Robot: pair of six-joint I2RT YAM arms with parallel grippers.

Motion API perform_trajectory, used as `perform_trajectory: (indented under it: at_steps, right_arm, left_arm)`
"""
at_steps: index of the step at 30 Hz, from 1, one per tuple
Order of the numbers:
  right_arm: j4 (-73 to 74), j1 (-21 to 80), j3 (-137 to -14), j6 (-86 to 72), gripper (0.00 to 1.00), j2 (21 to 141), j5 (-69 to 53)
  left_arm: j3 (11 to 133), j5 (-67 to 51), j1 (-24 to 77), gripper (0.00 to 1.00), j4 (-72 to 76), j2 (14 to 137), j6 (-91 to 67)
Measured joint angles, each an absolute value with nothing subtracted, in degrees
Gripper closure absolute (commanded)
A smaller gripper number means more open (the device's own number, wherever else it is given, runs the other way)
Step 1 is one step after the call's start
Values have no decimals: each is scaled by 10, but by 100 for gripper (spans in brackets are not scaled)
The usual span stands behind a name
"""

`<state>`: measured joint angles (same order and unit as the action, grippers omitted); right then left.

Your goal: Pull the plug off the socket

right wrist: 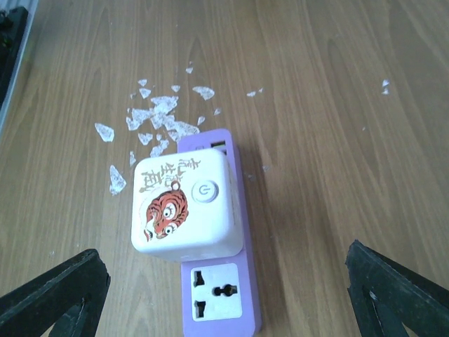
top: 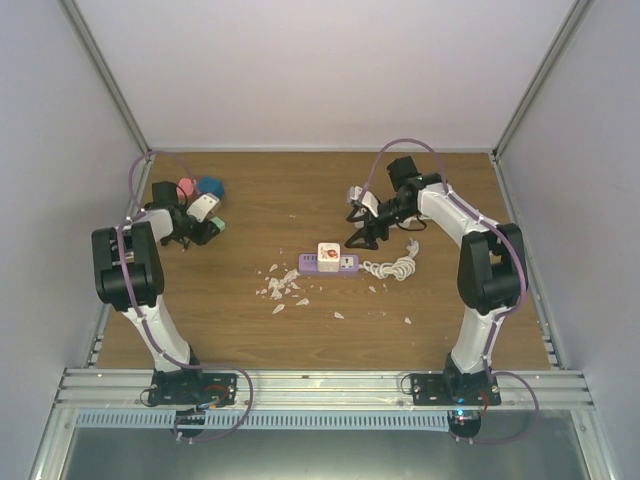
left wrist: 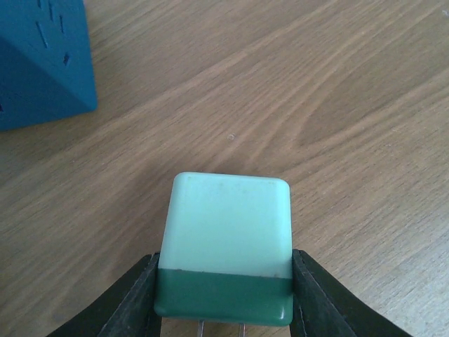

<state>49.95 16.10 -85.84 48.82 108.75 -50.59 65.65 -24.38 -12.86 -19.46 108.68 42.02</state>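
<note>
plug (right wrist: 184, 207): white cube, tiger print and power button on top, seated in the purple socket strip (right wrist: 223, 298) about mid-worktop. One free outlet shows on the strip beside it.
right gripper (top: 362, 236): jaws spread wide, holding nothing. Hangs above the strip; the wrist view has the plug left of centre between the fingers (right wrist: 59, 295), no contact.
left gripper (top: 192, 230): clamped on a green block (left wrist: 228, 232) by its sides, near the far-left corner of the worktop (top: 450, 200). Two metal pins peek from the block's underside, so likely another plug. Near it sit a blue block (left wrist: 38, 60) and a pink one (top: 186, 188). All well apart from the strip.
stage: judged pre-grasp; descent and closing not yet done.
risk 1: nothing pins the strip down. The left arm is occupied far off and the strip looks light, so a straight pull may lift strip and plug together instead of separating them.
risk 2: plug is wide and smooth-sided. A shallow bite or off-centre closing and the fingers slide off the top.
risk 3: going too low catches the strip's edge in the jaws along with the plug — the pull then fights itself.
risk 4: a tilted pull binds the pins in the socket; it could jerk free and fling the strip.
risk 5: coiled white cable (top: 393, 268) at the strip's right end drags if the strip moves — white flakes (top: 280, 285) scattered to its left get swept around.
</note>
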Motion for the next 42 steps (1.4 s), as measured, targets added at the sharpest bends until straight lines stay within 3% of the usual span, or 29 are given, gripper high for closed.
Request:
perform_trajectory:
  at_steps: [9,18,21,33,42]
  right_arm:
    - [476,188,-823,508,7,1086,-482]
    - [472,195,-820,541,7,1082,-474]
    - [473,200,-817,553,6,1081,-470]
    - [460,206,-784,568,7,1077,-464]
    - [442,187,-740,566,7,1062,-463]
  left_arm:
    - [664,-234,-131,62,-187,1094,404]
    - [661,-232,-134,28,-191,1091,395]
    - [651,-250,-136,22,-199,1069,399]
    - [646,-370,-124,13,-214,957,431]
    - [664,-453,-46,1,-253,952,448]
